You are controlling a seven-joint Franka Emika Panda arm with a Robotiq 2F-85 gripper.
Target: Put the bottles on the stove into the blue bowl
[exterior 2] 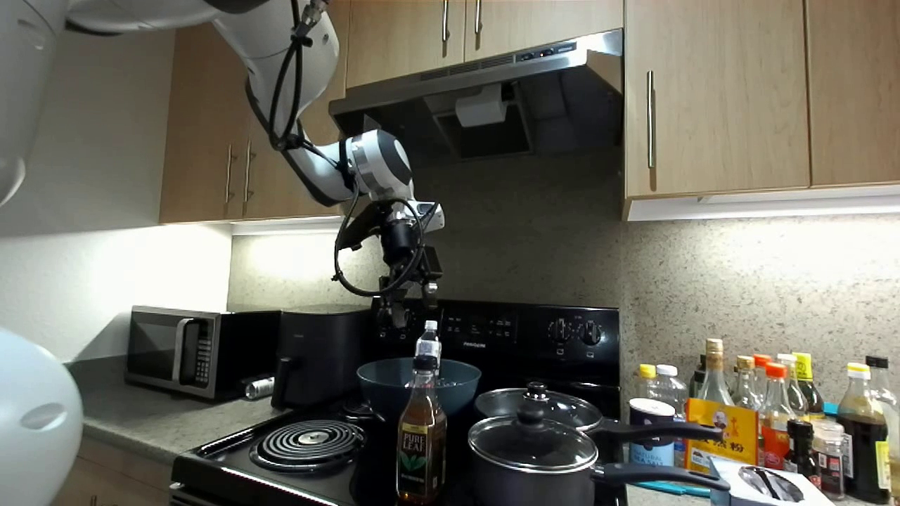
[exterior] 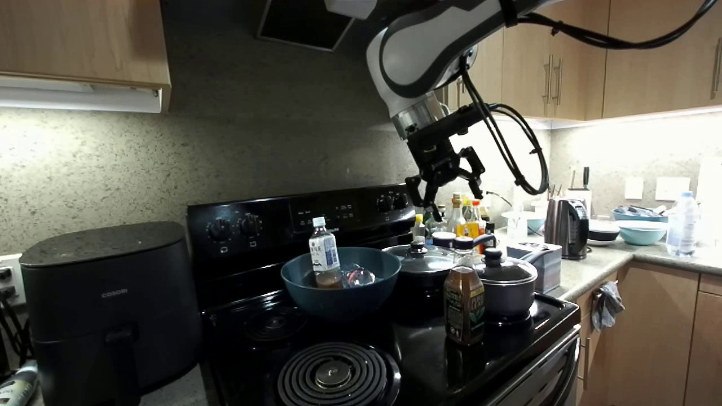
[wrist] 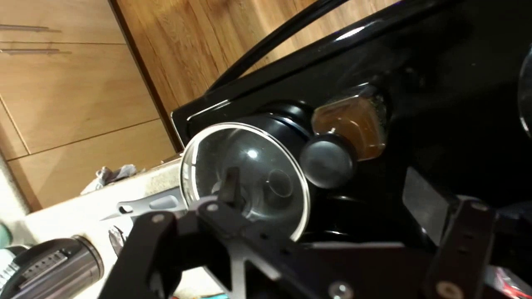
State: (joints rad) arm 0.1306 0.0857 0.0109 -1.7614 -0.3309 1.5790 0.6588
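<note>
Hand point(wrist: 328, 197), 1: spread wide, lower part of wrist view. Brown bottle point(exterior: 464, 307), 1: black-capped, upright on stove point(exterior: 420, 355), near lidded pot point(exterior: 507, 296), low in both exterior views. Blue bowl point(exterior: 341, 303), 1: lower middle of same views; inside, clear bottle point(exterior: 324, 254), 1: white-capped, slightly tilted.

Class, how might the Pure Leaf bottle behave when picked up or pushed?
Probably heavyish: the Pure Leaf bottle looks mostly full of brown liquid. Tall and narrow, it could tip if pushed high. Its squarish body should resist rolling.
</note>
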